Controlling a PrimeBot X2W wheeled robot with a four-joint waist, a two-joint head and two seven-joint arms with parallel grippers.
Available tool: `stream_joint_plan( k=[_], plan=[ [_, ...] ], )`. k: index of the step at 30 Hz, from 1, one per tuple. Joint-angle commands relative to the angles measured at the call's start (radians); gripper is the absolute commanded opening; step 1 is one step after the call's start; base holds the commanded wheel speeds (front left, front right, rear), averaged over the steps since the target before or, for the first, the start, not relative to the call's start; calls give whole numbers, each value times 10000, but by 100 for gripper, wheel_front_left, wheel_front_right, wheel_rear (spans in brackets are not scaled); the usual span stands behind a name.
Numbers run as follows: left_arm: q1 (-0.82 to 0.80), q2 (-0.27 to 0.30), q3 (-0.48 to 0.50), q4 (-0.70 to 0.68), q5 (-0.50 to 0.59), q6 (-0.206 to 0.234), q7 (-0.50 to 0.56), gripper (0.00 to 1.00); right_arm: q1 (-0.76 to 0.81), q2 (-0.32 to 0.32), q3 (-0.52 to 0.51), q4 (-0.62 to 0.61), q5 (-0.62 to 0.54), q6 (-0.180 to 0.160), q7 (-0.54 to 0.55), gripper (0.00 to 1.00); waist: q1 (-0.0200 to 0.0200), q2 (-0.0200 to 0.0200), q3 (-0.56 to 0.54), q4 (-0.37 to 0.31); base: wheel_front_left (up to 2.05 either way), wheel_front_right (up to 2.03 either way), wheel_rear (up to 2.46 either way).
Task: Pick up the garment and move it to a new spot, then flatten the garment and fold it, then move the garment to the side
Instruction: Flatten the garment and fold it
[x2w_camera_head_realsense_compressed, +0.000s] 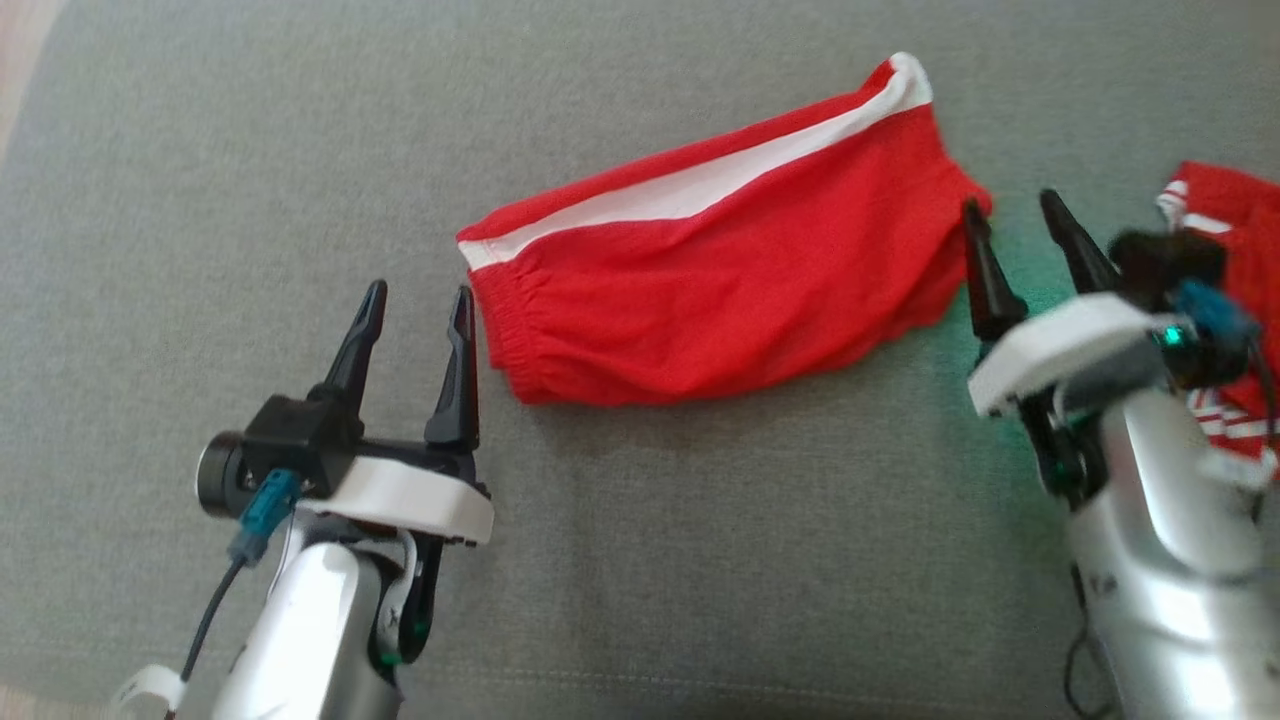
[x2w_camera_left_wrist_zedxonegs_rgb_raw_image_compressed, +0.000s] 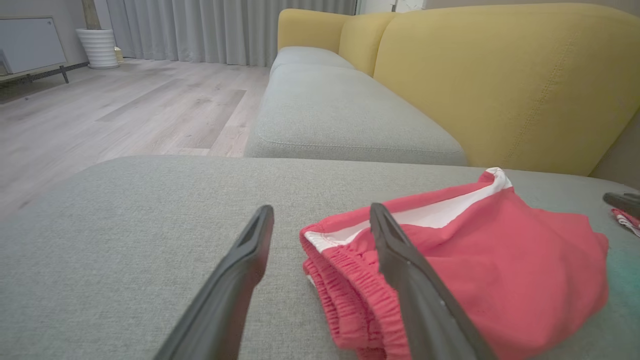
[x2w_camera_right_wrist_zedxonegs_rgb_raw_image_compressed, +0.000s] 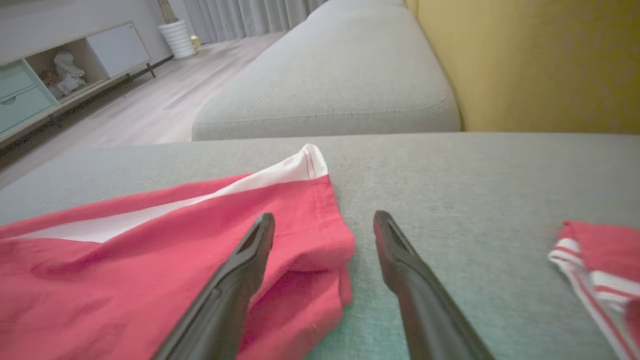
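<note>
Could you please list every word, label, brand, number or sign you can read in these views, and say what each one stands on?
No text here can be read.
red shorts: no print or tag showing, just a white side stripe.
striped red garment: white stripes, no lettering.
right forearm: a small dark marking low on the silver shell, too blurred to read.

Home living room: yellow sofa (x2w_camera_left_wrist_zedxonegs_rgb_raw_image_compressed: 500, 85), curtains (x2w_camera_left_wrist_zedxonegs_rgb_raw_image_compressed: 210, 30), wood floor (x2w_camera_left_wrist_zedxonegs_rgb_raw_image_compressed: 125, 110).
</note>
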Motion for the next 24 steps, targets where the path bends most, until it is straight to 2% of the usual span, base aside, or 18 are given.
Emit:
stream_joint_plan(
  k=[1, 6, 11, 12, 13, 14, 19, 24],
  plan=[
    [-417, 75, 329, -278, 140, -55, -55, 100, -457, 35, 250, 242, 60, 67, -110, 100, 0, 0, 214, 164, 0, 0, 0],
    [-559, -63, 322, -151, 172, -173, -55, 100, -1433, 151, 64, 2490, -124, 67, 151, 100, 0, 0, 315, 313, 0, 0, 0],
    [-537, -143, 433, -119, 192, -245, -55, 100, -1657, 330, 274, 3716, 11, 67, 325, 100, 0, 0, 322, 301, 0, 0, 0],
    [-526, -152, 469, -115, 203, -253, -55, 100, -1670, 367, 358, 3851, 106, 67, 334, 91, 0, 0, 309, 270, 0, 0, 0],
    [-509, -161, 506, -110, 214, -260, -55, 100, -1674, 396, 472, 3979, 194, 67, 374, 42, 0, 0, 296, 233, 0, 0, 0],
    [-496, -168, 534, -103, 230, -270, -55, 100, -1685, 423, 560, 4059, 329, 67, 359, 0, 0, 0, 280, 197, 0, 0, 0],
    [-433, -206, 626, -101, 315, -325, -55, 100, -1613, 485, 1048, 4195, 942, 67, 152, 0, 0, 0, 176, 11, 0, 0, 0],
    [-240, -205, 777, -107, 392, -348, -55, 100, -891, 479, 1272, 3640, 1401, 67, -586, 0, 0, 0, -40, -229, 0, 0, 0]
  ],
)
